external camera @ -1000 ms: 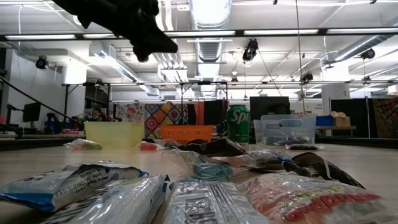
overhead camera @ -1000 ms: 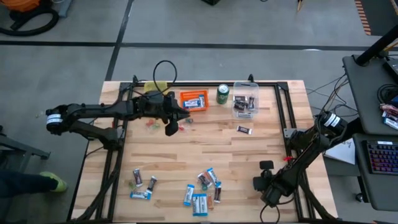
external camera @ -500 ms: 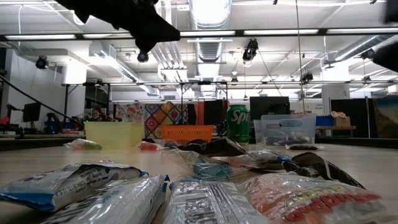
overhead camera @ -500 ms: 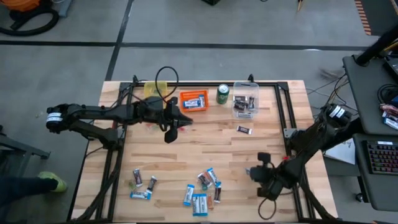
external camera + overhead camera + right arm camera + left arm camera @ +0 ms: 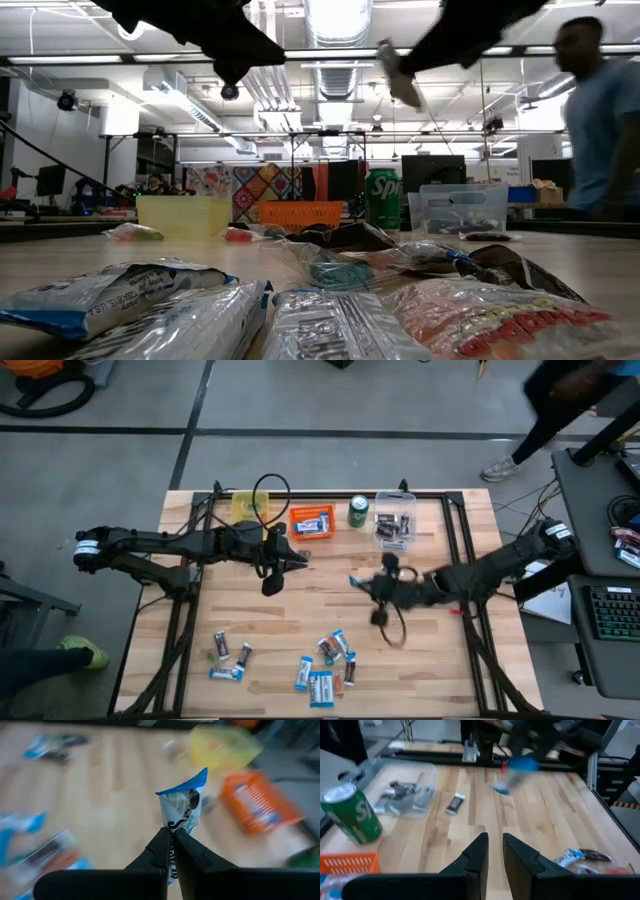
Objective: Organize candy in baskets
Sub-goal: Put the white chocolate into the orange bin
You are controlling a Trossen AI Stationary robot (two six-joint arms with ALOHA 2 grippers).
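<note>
So the right gripper point(image 5: 171, 836) is over the middle of the tabletop point(image 5: 330, 600), fingers clamped tight on a blue-and-white candy bar point(image 5: 181, 810) lifted off the wood. The left gripper point(image 5: 492, 851) hangs near the far edge by the orange basket point(image 5: 311, 521), fingers nearly together with nothing between them. The yellow basket point(image 5: 248, 505) and clear basket point(image 5: 395, 520) sit along that far edge too, green soda can point(image 5: 358, 511) between orange and clear. A loose candy pile point(image 5: 325, 660) sits by the near edge.

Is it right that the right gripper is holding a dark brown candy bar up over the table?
Not quite. The right gripper is holding a blue-and-white candy bar, not a dark brown one, as the right wrist view shows. It is up over the table.
</note>
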